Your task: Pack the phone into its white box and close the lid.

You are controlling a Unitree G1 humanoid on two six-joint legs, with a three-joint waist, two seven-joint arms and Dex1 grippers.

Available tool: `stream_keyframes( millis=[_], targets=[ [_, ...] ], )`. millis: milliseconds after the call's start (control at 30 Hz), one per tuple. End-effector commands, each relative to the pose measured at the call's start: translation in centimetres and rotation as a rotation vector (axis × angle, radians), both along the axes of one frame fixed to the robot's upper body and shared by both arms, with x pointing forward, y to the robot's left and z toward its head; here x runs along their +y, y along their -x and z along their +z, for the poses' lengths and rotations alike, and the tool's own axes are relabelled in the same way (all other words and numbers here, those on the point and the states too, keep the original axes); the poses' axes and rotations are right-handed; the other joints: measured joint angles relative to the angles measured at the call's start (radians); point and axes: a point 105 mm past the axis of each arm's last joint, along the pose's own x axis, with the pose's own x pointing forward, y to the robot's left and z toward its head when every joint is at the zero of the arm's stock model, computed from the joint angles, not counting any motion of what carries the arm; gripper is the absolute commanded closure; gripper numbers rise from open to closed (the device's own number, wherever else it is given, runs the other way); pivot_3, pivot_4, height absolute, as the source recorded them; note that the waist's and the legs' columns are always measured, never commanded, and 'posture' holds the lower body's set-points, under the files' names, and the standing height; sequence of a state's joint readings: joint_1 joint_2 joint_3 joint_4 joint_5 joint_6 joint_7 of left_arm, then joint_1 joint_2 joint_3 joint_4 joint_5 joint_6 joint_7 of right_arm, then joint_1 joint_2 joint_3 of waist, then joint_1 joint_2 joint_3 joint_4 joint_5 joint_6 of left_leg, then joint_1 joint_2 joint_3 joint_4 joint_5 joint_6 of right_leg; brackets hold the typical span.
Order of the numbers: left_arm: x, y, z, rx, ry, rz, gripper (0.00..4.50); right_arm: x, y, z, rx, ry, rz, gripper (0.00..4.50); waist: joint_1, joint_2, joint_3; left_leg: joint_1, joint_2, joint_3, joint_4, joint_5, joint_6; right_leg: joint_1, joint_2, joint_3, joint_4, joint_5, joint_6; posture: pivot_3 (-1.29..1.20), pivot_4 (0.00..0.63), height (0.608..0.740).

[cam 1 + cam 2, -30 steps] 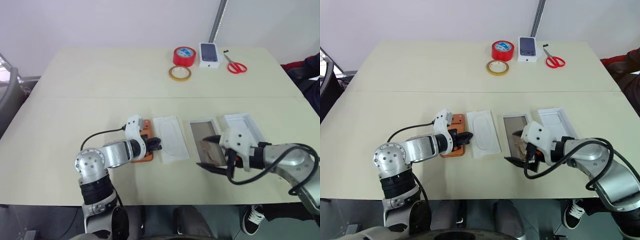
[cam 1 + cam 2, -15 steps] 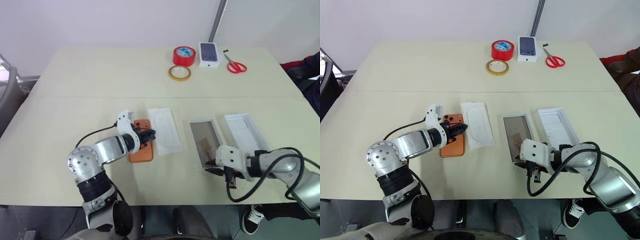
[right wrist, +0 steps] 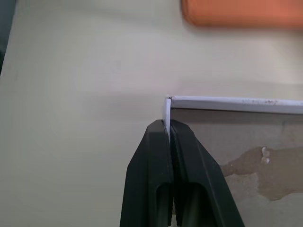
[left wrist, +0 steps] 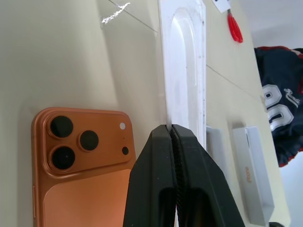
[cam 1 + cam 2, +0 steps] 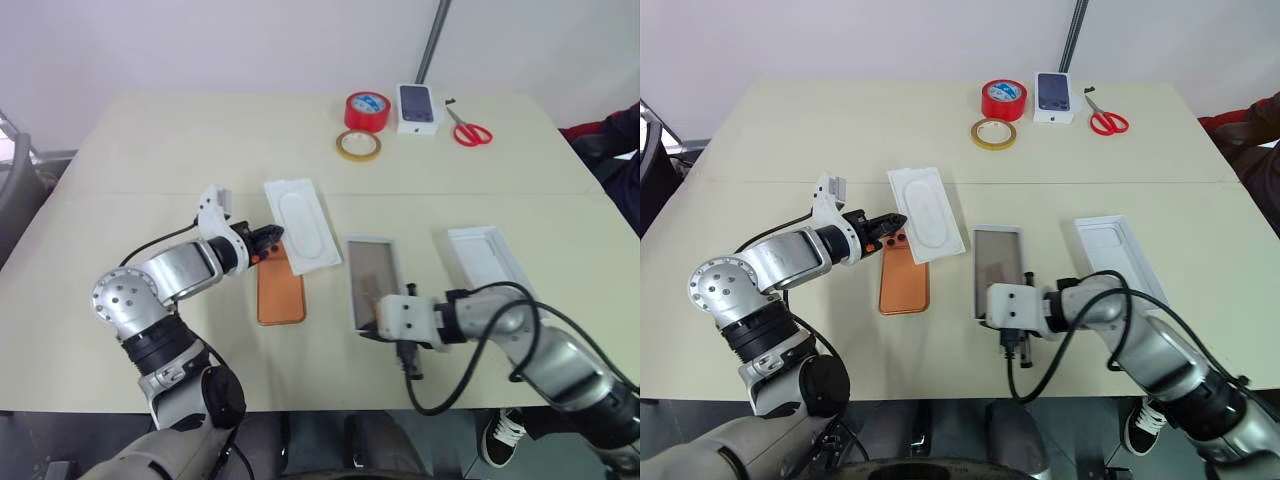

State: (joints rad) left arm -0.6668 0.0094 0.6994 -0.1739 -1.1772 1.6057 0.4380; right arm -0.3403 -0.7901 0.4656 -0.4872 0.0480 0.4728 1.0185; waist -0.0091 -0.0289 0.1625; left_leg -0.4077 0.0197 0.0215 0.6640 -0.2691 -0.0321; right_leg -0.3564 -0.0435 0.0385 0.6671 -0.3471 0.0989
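The orange phone [image 5: 281,293] lies camera-side up on the table, its three lenses [image 4: 71,142] showing. My left gripper [image 5: 268,236] is shut on the edge of the white moulded insert [image 5: 297,225], just past the phone's far end. The white box [image 5: 372,280], with a brownish floor [image 3: 236,156], sits right of the phone. My right gripper [image 5: 375,325] is shut on the box's near left corner wall [image 3: 166,101]. The lid [image 5: 487,258] lies underside up to the right of the box.
At the table's far edge stand a red tape roll [image 5: 368,111], a yellowish tape ring [image 5: 359,146], a small white box picturing a dark phone [image 5: 418,108] and red scissors [image 5: 470,132]. A person's dark sleeve [image 5: 612,150] shows at the right edge.
My right gripper closed on the box's near corner and pulled the box left, towards the phone. My left gripper carried the insert left and farther back, leaving the phone uncovered.
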Motion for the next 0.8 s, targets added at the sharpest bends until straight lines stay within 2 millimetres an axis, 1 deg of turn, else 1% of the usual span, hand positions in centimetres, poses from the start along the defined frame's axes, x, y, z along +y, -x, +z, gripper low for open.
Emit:
stream_keyframes(
  millis=[33,100,133,167,200,233,267,300,400,467,533,633,800],
  targets=[
    [-0.7,0.2,1.5,-0.055,0.007,-0.038,4.50,0.8,-1.1,0.0,-0.039,0.008,-0.012,4.43,0.002,0.000,0.000,0.000,0.000,0.000,0.000,0.000,0.000,0.000,0.000,0.000,0.000,0.000,0.000,0.00,0.150,0.725],
    [-0.8,0.2,1.5,-0.057,0.008,-0.041,4.50,0.8,-1.6,0.0,-0.034,0.004,-0.033,4.43,0.002,0.000,0.000,0.000,-0.001,0.000,0.000,0.000,0.000,0.000,-0.001,0.000,0.000,0.000,0.000,0.00,0.150,0.725],
    [-0.8,0.3,1.6,-0.057,0.011,-0.043,4.50,0.8,-1.6,0.1,-0.023,-0.003,-0.038,3.88,0.002,0.000,0.000,0.000,-0.001,0.000,0.000,0.000,0.000,0.000,-0.001,-0.001,0.000,0.000,0.000,0.00,0.150,0.725],
    [-0.9,0.3,1.6,-0.057,0.013,-0.046,4.50,0.8,-1.4,0.4,-0.014,-0.017,-0.039,3.61,0.001,0.000,0.000,0.000,-0.001,0.000,0.000,0.000,0.000,0.000,-0.001,-0.001,0.000,0.000,0.000,0.00,0.150,0.725],
    [-1.1,0.4,1.6,-0.057,0.018,-0.050,4.50,0.8,-1.4,0.8,-0.010,-0.039,-0.047,3.15,0.000,0.000,0.000,0.000,-0.001,0.000,0.000,0.000,0.000,0.000,-0.001,-0.001,0.000,0.000,0.000,0.00,0.150,0.725],
    [-1.3,0.4,1.6,-0.056,0.025,-0.057,4.50,0.6,-1.5,1.4,-0.016,-0.066,-0.066,2.55,0.000,0.000,0.000,0.000,-0.001,0.000,0.000,0.000,0.000,0.000,-0.001,-0.001,0.000,0.000,0.000,0.00,0.150,0.725],
    [-1.7,0.5,1.6,-0.054,0.033,-0.066,4.50,0.3,-1.7,2.0,-0.027,-0.088,-0.088,2.09,0.001,0.000,0.000,0.000,-0.001,0.000,0.000,0.000,0.000,0.000,-0.001,-0.001,0.000,0.000,0.000,0.00,0.150,0.725],
    [-2.4,0.8,1.4,-0.050,0.039,-0.088,4.50,-0.5,-1.7,2.6,-0.025,-0.104,-0.115,1.56,0.002,0.000,0.000,0.000,-0.001,-0.001,0.000,0.000,0.000,0.000,-0.001,-0.001,0.000,0.000,0.000,0.00,0.150,0.725],
    [-4.0,1.5,0.9,-0.034,0.039,-0.143,4.50,-2.6,-1.5,3.4,-0.018,-0.107,-0.169,1.56,0.005,0.000,0.000,-0.001,-0.002,-0.001,0.000,0.000,0.000,0.000,-0.002,-0.001,0.000,0.000,0.000,0.00,0.150,0.725],
    [-5.3,2.3,-0.1,0.000,0.026,-0.187,4.50,-4.5,-1.7,3.9,-0.027,-0.092,-0.228,1.56,0.005,0.000,0.000,-0.001,-0.002,-0.001,0.000,0.000,0.000,0.000,-0.003,-0.001,-0.001,0.000,0.000,0.00,0.150,0.725],
    [-5.9,2.8,-0.8,0.028,0.019,-0.204,4.50,-5.5,-2.0,4.2,-0.038,-0.086,-0.266,1.56,0.000,0.000,0.000,-0.001,-0.002,-0.001,0.000,0.000,0.001,0.000,-0.003,-0.001,-0.001,0.000,0.000,0.00,0.150,0.725],
    [-6.6,3.3,-1.6,0.067,0.006,-0.219,4.50,-6.5,-2.3,4.3,-0.052,-0.077,-0.303,1.56,-0.003,0.000,0.000,0.000,-0.002,-0.001,-0.001,0.000,0.001,0.000,-0.002,0.000,0.000,0.000,0.000,0.00,0.150,0.725],
    [-7.2,3.9,-2.1,0.103,-0.009,-0.246,4.50,-6.7,-2.7,4.3,-0.071,-0.072,-0.316,1.56,-0.001,0.000,0.000,0.000,-0.002,-0.001,0.000,0.000,0.001,0.000,-0.002,0.000,0.001,0.000,0.000,0.00,0.150,0.725]
  ],
)
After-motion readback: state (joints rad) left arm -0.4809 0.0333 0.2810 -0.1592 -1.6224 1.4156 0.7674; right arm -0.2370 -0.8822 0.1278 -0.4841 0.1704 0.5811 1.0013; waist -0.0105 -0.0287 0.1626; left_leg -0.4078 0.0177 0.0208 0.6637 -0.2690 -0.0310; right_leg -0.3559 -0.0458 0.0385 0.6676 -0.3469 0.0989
